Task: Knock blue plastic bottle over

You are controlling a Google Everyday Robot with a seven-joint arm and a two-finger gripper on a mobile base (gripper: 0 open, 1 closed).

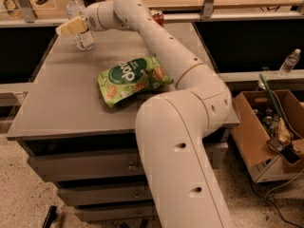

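Note:
The blue plastic bottle point(75, 7), clear with a white cap, stands upright at the far left of the grey table point(61, 99). My gripper point(66, 28), with pale yellow fingers, is at mid-height in front of the bottle, reaching past it to its left, and hides part of its label. Whether it touches the bottle cannot be told. My arm stretches from the front right across the table to it.
A green snack bag point(130, 77) lies in the middle of the table under my arm. A red cola can point(157, 17) stands at the back behind the arm. A cardboard box of items point(266, 127) and another bottle point(289, 62) are at the right.

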